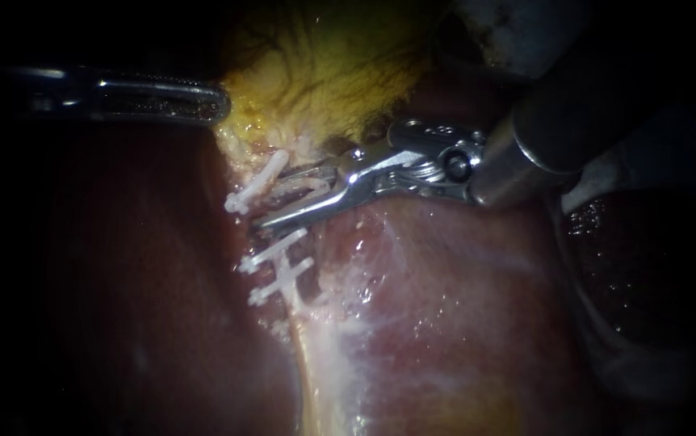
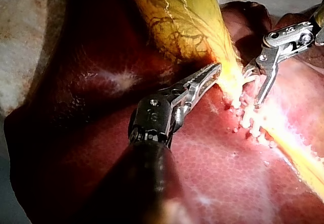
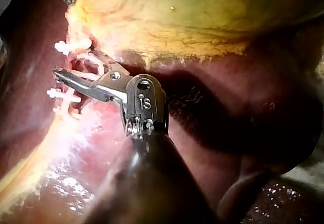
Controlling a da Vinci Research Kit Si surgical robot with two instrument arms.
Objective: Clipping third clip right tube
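My right instrument [image 1: 283, 198] comes in from the upper right, its jaws open astride the pale right tube [image 1: 306, 323] just below the gallbladder [image 1: 324, 73]. A white clip [image 1: 255, 187] lies slanted on the tissue left of the tube near the jaw tips, and I cannot tell if the jaws still touch it. Two more white clips [image 1: 275, 249] [image 1: 282, 281] sit on the tube below the jaws. My left instrument [image 1: 220, 103] reaches in from the left with its jaws shut on the gallbladder's yellow edge. In the left wrist view these jaws [image 2: 216, 71] pinch that edge, and the right instrument [image 2: 254, 88] stands open beyond them.
Dark red liver [image 1: 461, 307] surrounds the tube on both sides. In the right wrist view the open jaws [image 3: 71, 68] lie among the clips [image 3: 59, 47], with the gallbladder [image 3: 202, 16] ahead of them. A dark fold of tissue [image 1: 639, 266] lies at the right.
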